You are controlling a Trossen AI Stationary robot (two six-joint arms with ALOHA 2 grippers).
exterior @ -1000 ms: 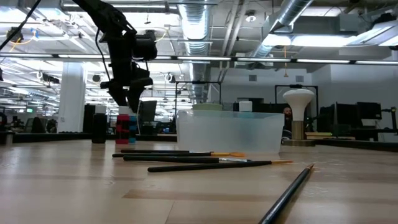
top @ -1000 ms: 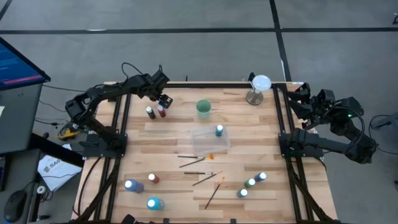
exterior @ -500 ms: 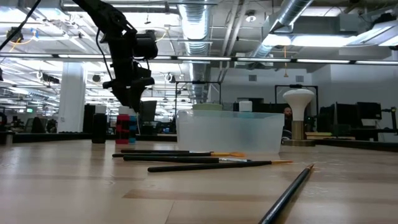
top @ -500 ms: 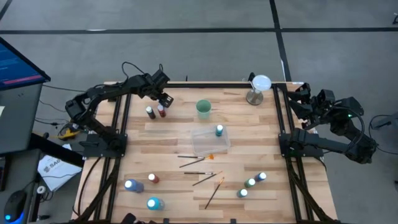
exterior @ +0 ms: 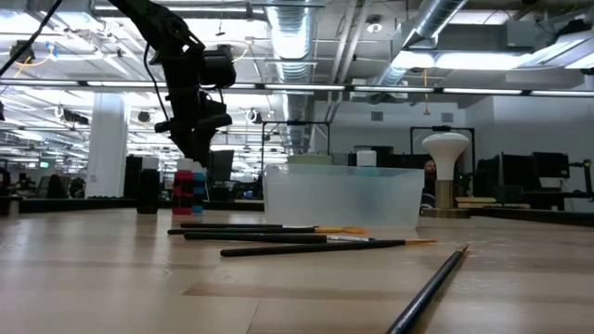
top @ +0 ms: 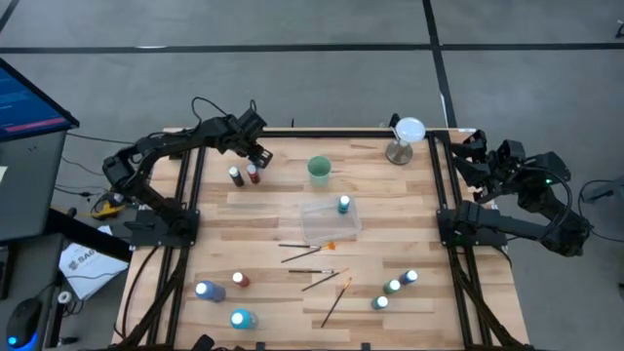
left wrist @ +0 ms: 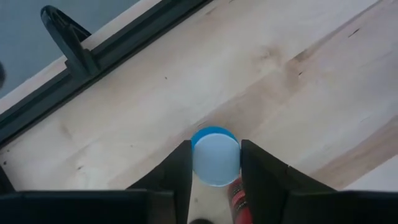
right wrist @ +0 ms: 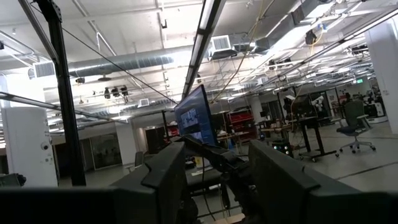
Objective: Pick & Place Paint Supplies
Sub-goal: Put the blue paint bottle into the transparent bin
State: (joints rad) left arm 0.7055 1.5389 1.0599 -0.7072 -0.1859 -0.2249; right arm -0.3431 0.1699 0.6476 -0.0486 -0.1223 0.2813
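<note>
A blue paint bottle with a white cap stands on the table at the far left, between the fingers of my left gripper, which is shut on it. From above, that gripper hides the bottle. A brown bottle and a red bottle stand just beside it. More bottles stand near the front left and front right. Several paintbrushes lie in the middle. My right gripper is open, raised off the table's right edge. My left gripper pinches the blue bottle's white cap by two opposite sides between its two fingers. The fingers come from above, slanting steeply down. The bottle is upright under them. Whether its base is on the table does not show.
A clear plastic tray sits mid-table with a teal bottle at its far right corner. A green cup stands behind it. A white-topped stand is at the far right. Bare wood lies between the cup and the left bottles.
My left gripper has stayed in place over the blue bottle and has drawn its fingers together onto the cap. The bottle has not moved.
</note>
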